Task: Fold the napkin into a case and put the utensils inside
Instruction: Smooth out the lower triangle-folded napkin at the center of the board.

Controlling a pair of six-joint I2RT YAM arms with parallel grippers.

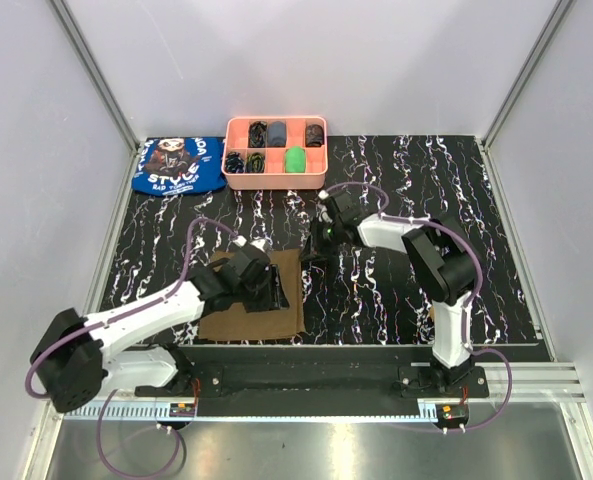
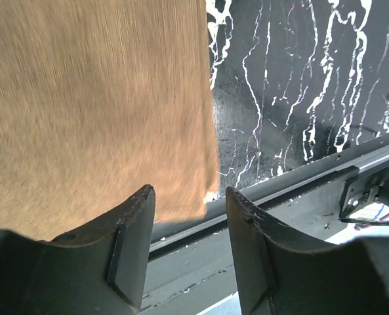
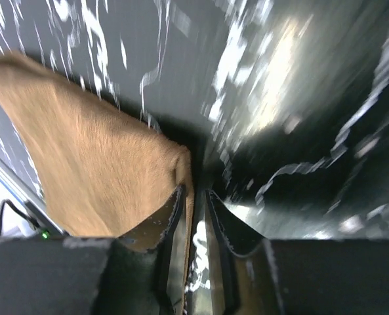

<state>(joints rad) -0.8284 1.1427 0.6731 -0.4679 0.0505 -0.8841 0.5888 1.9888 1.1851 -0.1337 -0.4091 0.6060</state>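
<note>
While the left gripper [image 2: 191, 197] hangs open above the napkin [image 2: 96, 105], the right gripper [image 3: 193, 197] is slightly open at its far right corner. It lies on the marbled table [image 1: 396, 200].

The only lettering stands on the blue cloth [image 1: 179, 168]: white print around a cartoon face [image 1: 173, 150]. The large word under the face looks like "STYLE". The curved line above it and the small line below are too small to read.
</note>
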